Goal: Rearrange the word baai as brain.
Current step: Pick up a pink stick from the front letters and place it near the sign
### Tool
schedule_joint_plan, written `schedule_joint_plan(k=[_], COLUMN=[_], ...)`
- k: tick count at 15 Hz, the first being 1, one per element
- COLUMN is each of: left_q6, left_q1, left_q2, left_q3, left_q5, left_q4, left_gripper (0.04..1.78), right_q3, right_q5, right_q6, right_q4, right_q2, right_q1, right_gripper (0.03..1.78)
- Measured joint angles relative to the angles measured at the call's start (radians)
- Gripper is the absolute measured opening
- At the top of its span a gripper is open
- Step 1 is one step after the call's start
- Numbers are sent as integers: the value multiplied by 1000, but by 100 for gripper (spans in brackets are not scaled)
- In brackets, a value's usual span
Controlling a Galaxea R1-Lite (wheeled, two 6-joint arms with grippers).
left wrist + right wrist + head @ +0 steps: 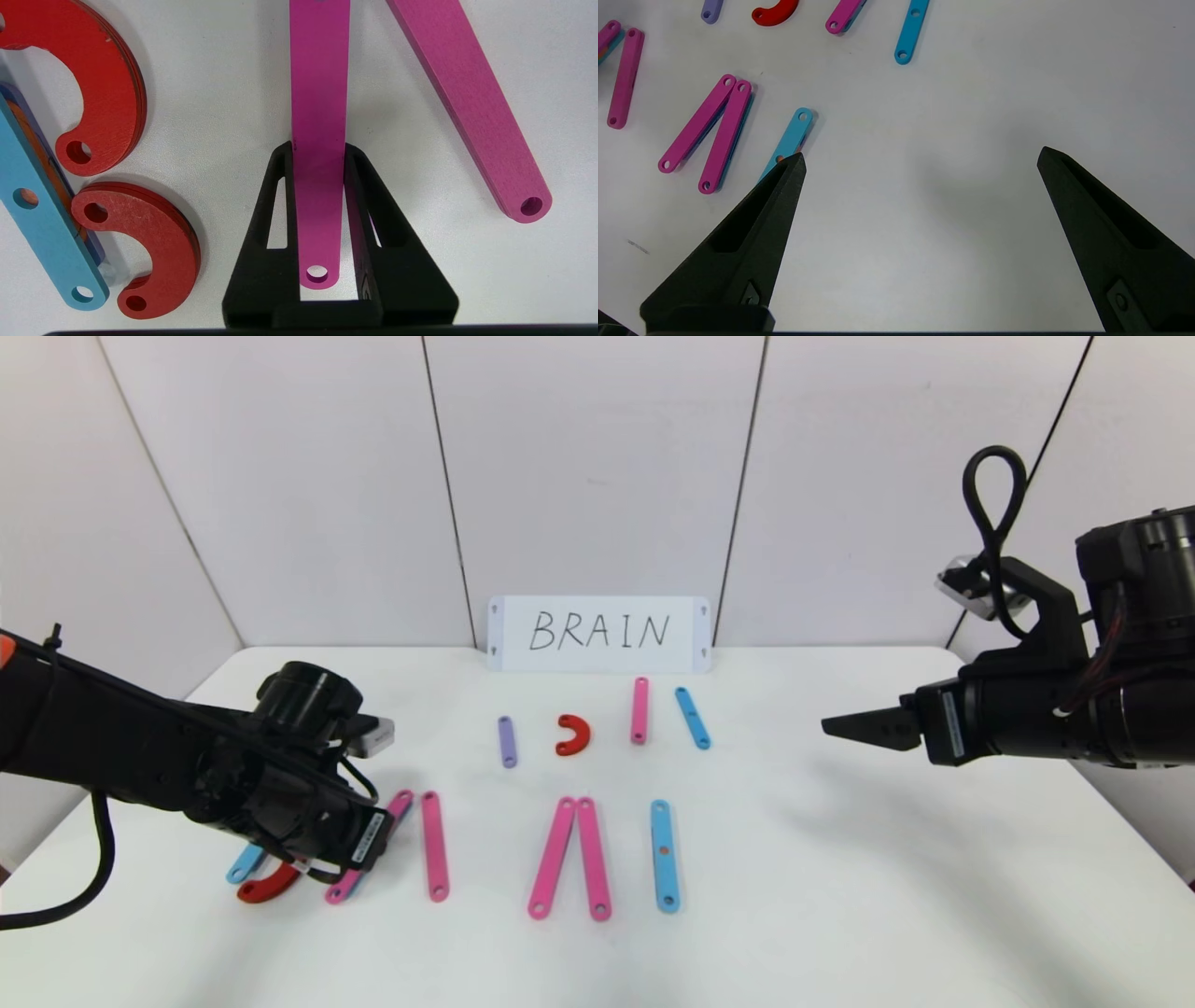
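One risk: my left gripper [319, 154], clamped on the flat pink holed plastic strip [319, 93] at the table's [840, 896] near-left, may nudge the neighbouring pink strip [472, 102]; right gripper [920, 161] hovers agape.

The worktop [840, 896] is plain white, and so are the wall panels [597, 476] behind it, split by thin dark seams. The card [597, 634] is white with BRAIN handwritten in black. Among the flat pieces, the short strip [507, 741] is pale purple, the half-ring [572, 735] beside it red, and two more half-rings [112, 93] near the left end effector [320, 154] are the same red. Long strips come in bright pink [569, 859] and sky blue [664, 855]. Both end effectors are matt black, the right end effector [920, 163] included.
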Motion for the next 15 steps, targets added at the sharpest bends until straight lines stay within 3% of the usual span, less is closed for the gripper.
schedule_joint_plan(k=[8,15], left_q6=[-11,-4], left_q1=[5,89], left_q2=[-11,64], left_q3=[-50,-371], left_q5=[-1,-3], left_q4=[-2,65], left_gripper=[30,30], right_q3=[4,20], right_q5=[0,-1], right_q6=[1,0], right_q4=[2,0], right_q2=[0,-4], right_q1=[9,21], right_gripper=[174,174])
